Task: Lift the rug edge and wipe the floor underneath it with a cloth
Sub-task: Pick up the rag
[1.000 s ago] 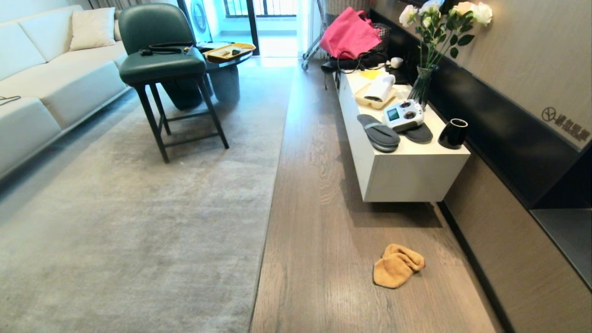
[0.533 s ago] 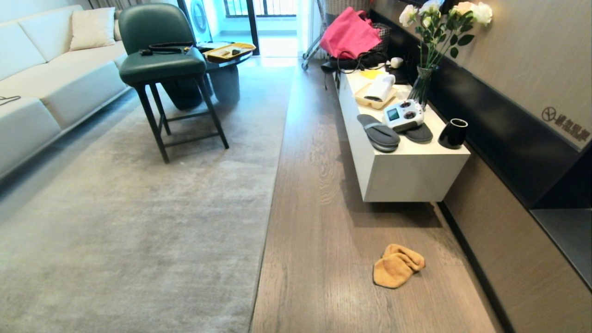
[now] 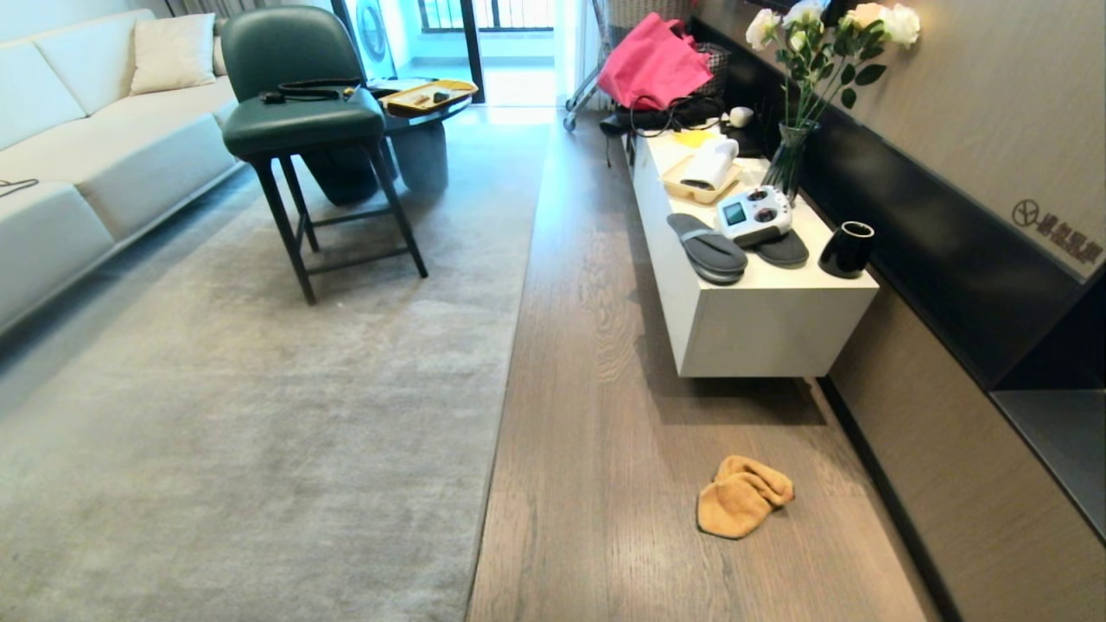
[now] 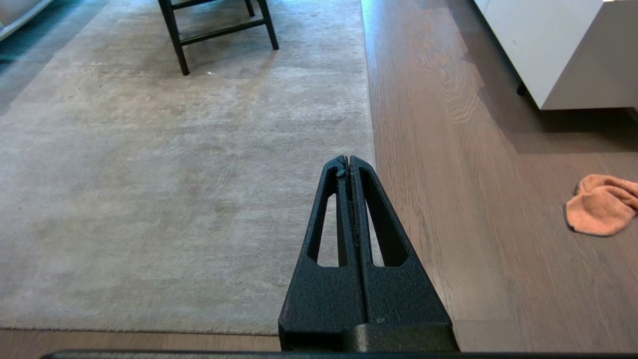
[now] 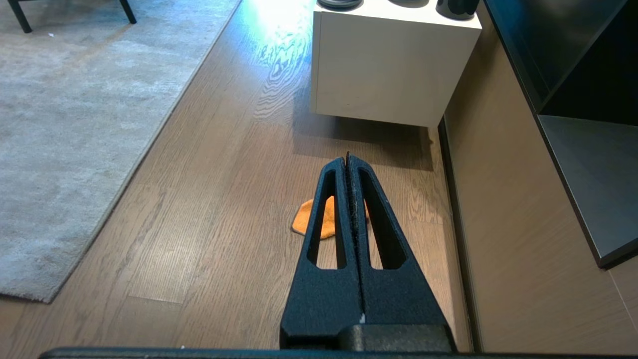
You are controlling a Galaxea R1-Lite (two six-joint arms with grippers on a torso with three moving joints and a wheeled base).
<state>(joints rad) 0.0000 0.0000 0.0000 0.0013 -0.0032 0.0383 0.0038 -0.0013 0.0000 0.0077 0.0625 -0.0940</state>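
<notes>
Nothing moves since before: my left gripper and right gripper stay pinched tight and empty, cloth on floor.

Ahead of my black left gripper lies the pale grey rug edge; behind my black right gripper sits the orange cloth on brown wavy-grained floor.
</notes>
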